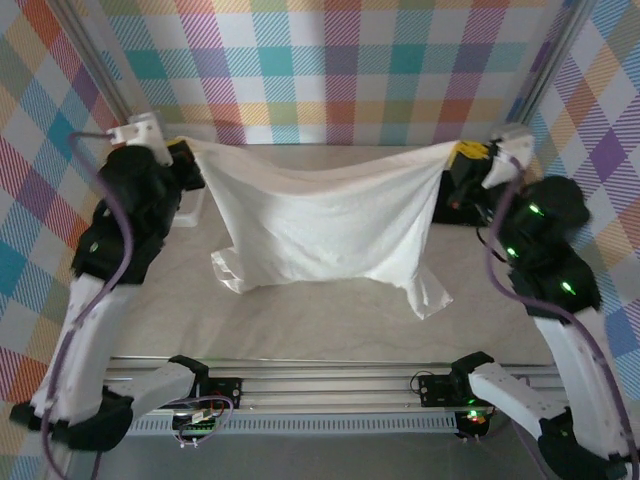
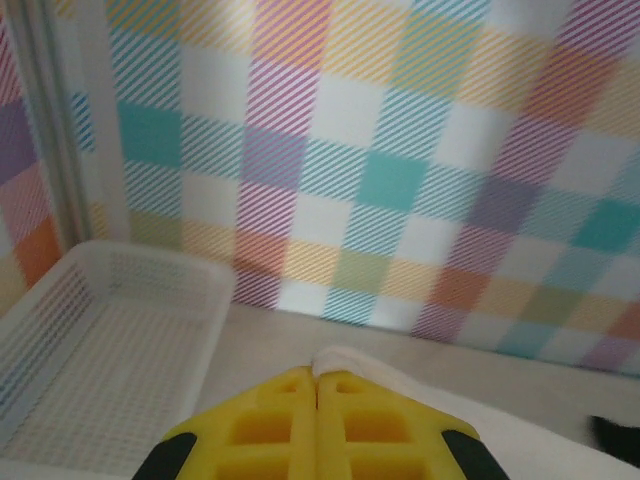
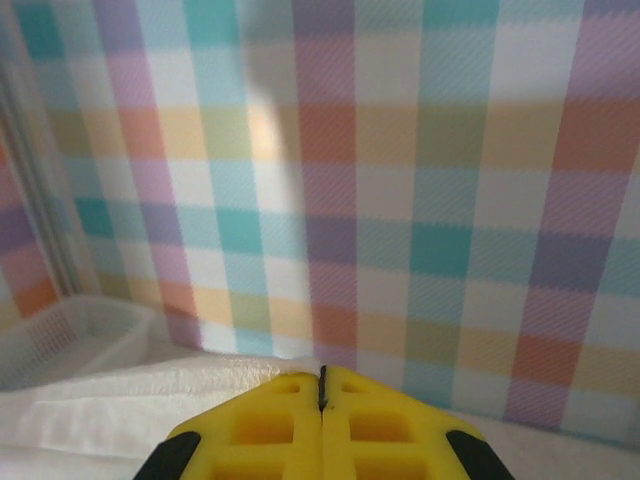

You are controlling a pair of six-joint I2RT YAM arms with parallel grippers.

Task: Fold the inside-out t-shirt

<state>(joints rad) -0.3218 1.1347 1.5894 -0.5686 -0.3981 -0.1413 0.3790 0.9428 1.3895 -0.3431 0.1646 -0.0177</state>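
The inside-out t-shirt is white and hangs stretched between the two arms above the table, its sleeves trailing onto the surface at the lower corners. My left gripper is shut on its upper left corner, where a fold of white cloth sticks out from the closed yellow fingers. My right gripper is shut on the upper right corner. In the right wrist view the cloth runs off to the left of the closed yellow fingers.
A white mesh basket stands at the back left by the checked wall, partly behind the left arm. The beige table lies under the shirt. A metal rail runs along the near edge.
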